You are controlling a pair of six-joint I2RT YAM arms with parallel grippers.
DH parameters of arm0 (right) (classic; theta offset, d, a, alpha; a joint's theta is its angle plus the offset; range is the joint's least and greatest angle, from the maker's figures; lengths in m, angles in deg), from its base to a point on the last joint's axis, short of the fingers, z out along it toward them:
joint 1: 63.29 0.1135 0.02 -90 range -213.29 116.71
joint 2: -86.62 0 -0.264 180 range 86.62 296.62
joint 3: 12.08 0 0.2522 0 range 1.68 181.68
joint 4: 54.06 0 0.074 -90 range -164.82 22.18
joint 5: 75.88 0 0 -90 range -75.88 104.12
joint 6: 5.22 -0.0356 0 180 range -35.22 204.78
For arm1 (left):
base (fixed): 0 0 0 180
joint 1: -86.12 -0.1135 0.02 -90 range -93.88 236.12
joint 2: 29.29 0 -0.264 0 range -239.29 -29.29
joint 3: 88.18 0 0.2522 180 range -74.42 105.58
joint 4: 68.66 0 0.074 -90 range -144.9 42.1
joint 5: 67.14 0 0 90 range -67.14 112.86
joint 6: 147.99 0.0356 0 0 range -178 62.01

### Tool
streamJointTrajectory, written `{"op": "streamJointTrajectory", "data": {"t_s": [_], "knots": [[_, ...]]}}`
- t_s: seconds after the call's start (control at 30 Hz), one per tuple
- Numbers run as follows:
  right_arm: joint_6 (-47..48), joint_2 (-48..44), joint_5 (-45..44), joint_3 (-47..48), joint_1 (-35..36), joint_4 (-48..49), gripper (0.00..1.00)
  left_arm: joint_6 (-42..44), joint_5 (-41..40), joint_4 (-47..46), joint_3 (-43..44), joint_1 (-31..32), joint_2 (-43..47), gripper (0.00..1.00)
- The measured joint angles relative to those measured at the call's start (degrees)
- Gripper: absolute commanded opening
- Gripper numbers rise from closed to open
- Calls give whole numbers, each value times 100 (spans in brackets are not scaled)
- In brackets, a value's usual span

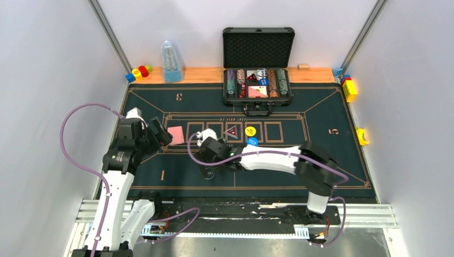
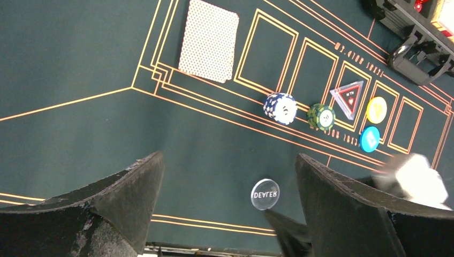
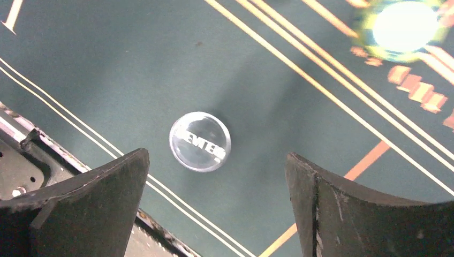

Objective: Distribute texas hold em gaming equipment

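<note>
My R pincer (image 3: 217, 155) is released, jaws wide w/ nothing between. It hangs right over the clear dealer btn (image 3: 200, 141), which lies flat on the green mat (image 1: 155, 107) near the front edge, clear of both fingers. My L pincer (image 2: 229, 160) is also spread wide & empty, hovering over the mat's left side.

Done so far, as I read it:
- One pink-backed card (image 2: 209, 40) deck lies face down at the left end of the centre row of boxes.
- A white-blue chip stack (image 2: 280, 108) & a green chip stack (image 2: 321, 116) stand side by side just below that row.
- A triangle marker (image 2: 348, 99) sits in a box further along, w/ a yellow disc (image 2: 376, 109) in the next box & a blue disc (image 2: 370, 138) just below it.
- The dealer btn looks placed too.

Left to do: the open case (image 1: 258, 48) at the far end of the counter holds rows of chips & more cards. The spots marked 3 & 5 have nothing by them. So I'd judge it well short of halfway, prob. w/ more chips & cards to fetch from the case & spread round.
</note>
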Motion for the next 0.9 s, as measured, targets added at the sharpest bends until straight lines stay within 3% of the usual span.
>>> {"op": "streamJointTrajectory", "data": {"t_s": [0.17,0.33,0.47,0.7,0.9], "knots": [[-133,-1615,-498,-872,-485,9,99,24,72,-2,0,0,-66,100],[-256,-2649,-682,-1438,-1919,96,95,31,162,-31,0,0,-271,100],[-179,-2426,-734,-1578,-2559,15,88,28,177,-52,0,0,-310,100],[160,-1172,-522,-1285,-2802,-96,76,31,212,-85,-7,-2,-415,100],[310,-787,-295,-1169,-2962,-168,69,31,249,-87,-15,-2,-420,100]]}}
